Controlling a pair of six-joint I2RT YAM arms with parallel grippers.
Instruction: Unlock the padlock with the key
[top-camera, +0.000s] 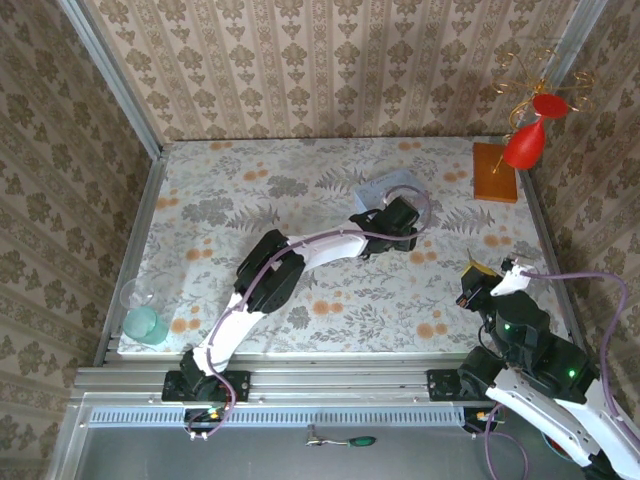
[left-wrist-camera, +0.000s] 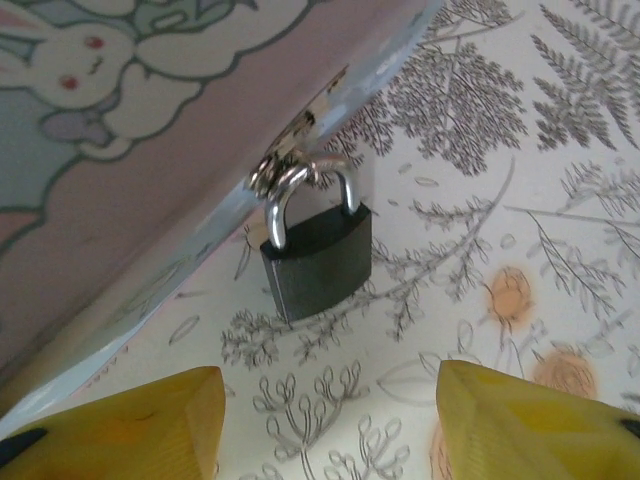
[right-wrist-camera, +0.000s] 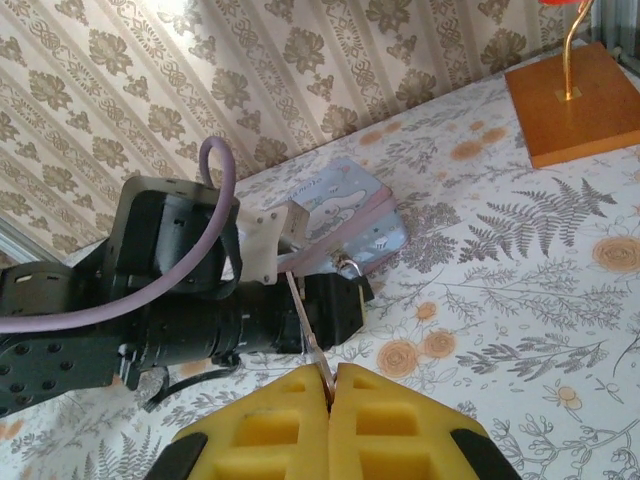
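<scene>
We are looking down on the table (top-camera: 400, 300) with its floral cloth, spreading across the middle of the top view. The left arm (top-camera: 320, 245) is stretching from the lower left toward the centre, where the pale blue tin (top-camera: 385, 187) is lying. Its lid is showing a cartoon rabbit, and we cannot read any lettering on it. An orange wooden block (top-camera: 495, 172) is sitting at the upper right, and a plastic cup (top-camera: 145, 318) is standing at the left edge.

In its wrist view the left gripper (left-wrist-camera: 330, 425) is holding its yellow fingers (left-wrist-camera: 130, 425) well apart, gripping nothing. The padlock (left-wrist-camera: 315, 255) is hooked through the tin's hasp at the centre of that frame, above the fingers. The right gripper (right-wrist-camera: 330, 385), low in its own view, is pinching the key (right-wrist-camera: 308, 330) between closed fingers.
</scene>
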